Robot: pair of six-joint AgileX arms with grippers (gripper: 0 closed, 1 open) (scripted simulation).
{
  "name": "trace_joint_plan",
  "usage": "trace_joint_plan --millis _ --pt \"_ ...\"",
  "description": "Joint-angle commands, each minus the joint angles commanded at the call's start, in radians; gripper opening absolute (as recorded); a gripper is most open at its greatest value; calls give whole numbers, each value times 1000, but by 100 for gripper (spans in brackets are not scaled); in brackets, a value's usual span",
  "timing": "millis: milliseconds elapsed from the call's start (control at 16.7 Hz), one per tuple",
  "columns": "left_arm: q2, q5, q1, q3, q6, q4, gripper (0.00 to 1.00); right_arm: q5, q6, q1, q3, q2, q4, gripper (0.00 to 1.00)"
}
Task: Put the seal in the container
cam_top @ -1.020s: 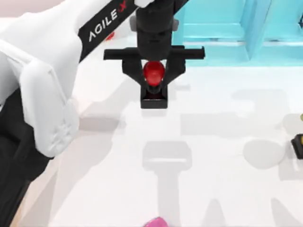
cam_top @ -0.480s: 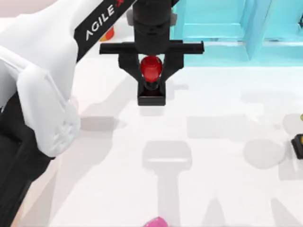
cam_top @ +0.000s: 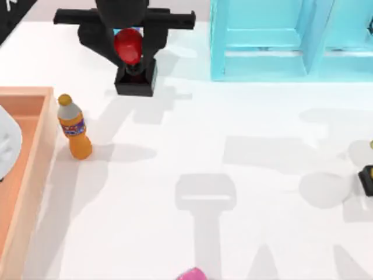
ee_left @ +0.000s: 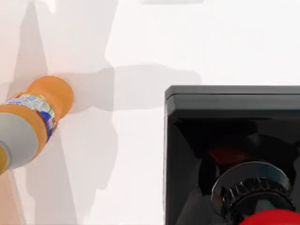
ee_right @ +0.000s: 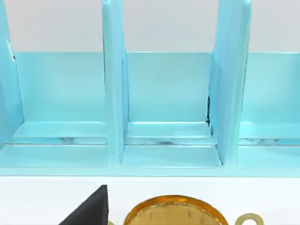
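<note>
The seal [cam_top: 130, 58] has a glossy red knob and a black cube base, and hangs tilted above the table near the back left. My left gripper [cam_top: 128, 48] is shut on the red knob from above. In the left wrist view the seal [ee_left: 234, 150] shows close up as the black base with the red knob at the frame's edge. The container [cam_top: 24, 175], a peach-tan box with an orange-brown inside, lies at the table's left edge, left of and nearer than the seal. My right wrist camera faces the cyan shelf [ee_right: 168, 103].
An orange bottle [cam_top: 74, 128] [ee_left: 35, 124] stands upright just right of the container's wall. The cyan shelf unit [cam_top: 285, 41] runs along the back right. A black-based item [cam_top: 367, 178] sits at the right edge, its yellowish top [ee_right: 176, 212] close to the right wrist camera. A pink object [cam_top: 192, 274] lies at the front.
My left gripper has carried the seal to the left and toward the back. The left arm has swung out of the middle, uncovering the container and the orange bottle.
</note>
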Motion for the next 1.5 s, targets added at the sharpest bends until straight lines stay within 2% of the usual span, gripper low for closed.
trace_joint_plan --millis 600,1200,1500 --pt "-300 13 256 -317 275 111 0 0 0 0 0 0 0 100" --pt "-409 19 495 -559 491 189 0 0 0 0 0 0 0 100" --pt "-427 6 685 -696 593 192 0 0 0 0 0 0 0 100"
